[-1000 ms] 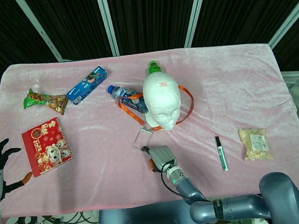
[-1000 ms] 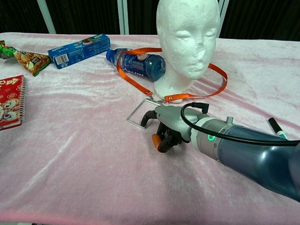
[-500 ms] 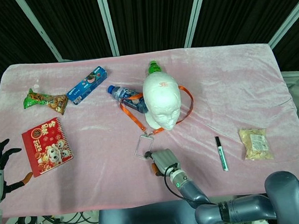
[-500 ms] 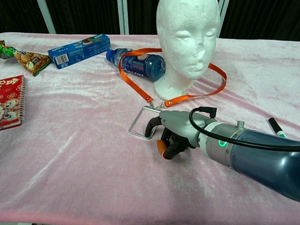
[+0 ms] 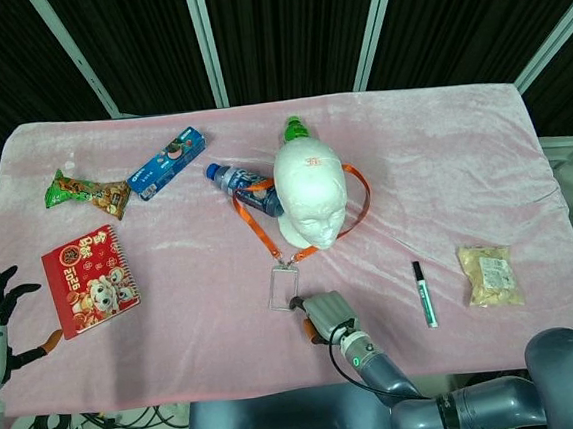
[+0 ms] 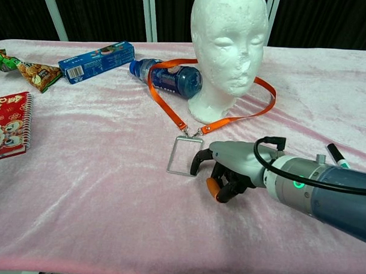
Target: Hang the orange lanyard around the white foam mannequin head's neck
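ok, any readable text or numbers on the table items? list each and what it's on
"2026": red spiral notebook, head view only; its other gold characters are too small to read.
Blue snack box: brand printing too blurred to read.
Blue bottle: label unreadable.
Foam mannequin head: red mark on the crown, illegible.
Green snack bag, marker pen, clear badge holder: no legible text.

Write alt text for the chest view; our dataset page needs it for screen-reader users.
An orange lanyard loops around the neck of a white foam mannequin head on a pink cloth, its clear badge holder lying flat in front. The right hand, fingers curled, sits just right of the holder. A blue bottle lies behind.
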Available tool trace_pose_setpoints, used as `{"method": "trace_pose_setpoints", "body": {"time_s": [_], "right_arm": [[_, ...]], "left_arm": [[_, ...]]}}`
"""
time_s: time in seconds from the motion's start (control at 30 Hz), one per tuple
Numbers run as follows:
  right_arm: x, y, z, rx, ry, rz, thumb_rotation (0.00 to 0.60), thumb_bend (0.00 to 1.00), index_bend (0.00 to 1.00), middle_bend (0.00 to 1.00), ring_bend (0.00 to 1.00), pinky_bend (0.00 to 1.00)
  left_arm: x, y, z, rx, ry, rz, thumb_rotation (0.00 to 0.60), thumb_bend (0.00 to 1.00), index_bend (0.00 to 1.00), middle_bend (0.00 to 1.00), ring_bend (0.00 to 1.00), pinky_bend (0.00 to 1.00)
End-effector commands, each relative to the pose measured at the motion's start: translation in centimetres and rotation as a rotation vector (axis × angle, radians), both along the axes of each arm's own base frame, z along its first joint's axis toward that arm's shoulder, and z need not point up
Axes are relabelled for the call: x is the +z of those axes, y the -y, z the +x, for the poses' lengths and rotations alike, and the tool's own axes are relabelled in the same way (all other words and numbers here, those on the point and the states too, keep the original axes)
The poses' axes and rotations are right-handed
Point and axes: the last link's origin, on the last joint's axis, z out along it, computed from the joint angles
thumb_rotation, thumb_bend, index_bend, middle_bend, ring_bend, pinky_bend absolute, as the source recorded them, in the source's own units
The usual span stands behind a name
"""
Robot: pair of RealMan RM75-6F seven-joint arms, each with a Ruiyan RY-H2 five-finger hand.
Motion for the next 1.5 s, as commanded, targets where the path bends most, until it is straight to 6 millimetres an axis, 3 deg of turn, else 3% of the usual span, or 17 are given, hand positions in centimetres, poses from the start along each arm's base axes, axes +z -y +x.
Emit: {"method": "trace_pose_setpoints", "body": {"time_s": [0.03, 0.93, 1.5], "right_arm": [[0.3, -0.3, -0.3, 0.0, -0.004, 0.004, 0.6, 0.65, 0.33, 0.76, 0.84, 0.82], [3.3, -2.0, -4.3, -0.026, -0.041, -0.002, 0.6, 0.65, 0.35, 0.76, 0.84, 0.82], [5.8, -4.4, -6.6, -0.059, -0.044, -0.01, 0.6, 0.65, 0.36, 0.76, 0.84, 0.82]], "left_arm": [[0.0, 0.0, 0.0, 0.0, -0.001, 0.001, 0.6, 0.17, 0.27, 0.06, 0.0, 0.0], [0.0, 0.0, -0.1, 0.009, -0.013, 0.008, 0.6, 0.17, 0.27, 0.06, 0.0, 0.0], [0.1, -0.1, -0.2, 0.015, -0.024, 0.016, 0.6, 0.17, 0.27, 0.06, 0.0, 0.0]]}}
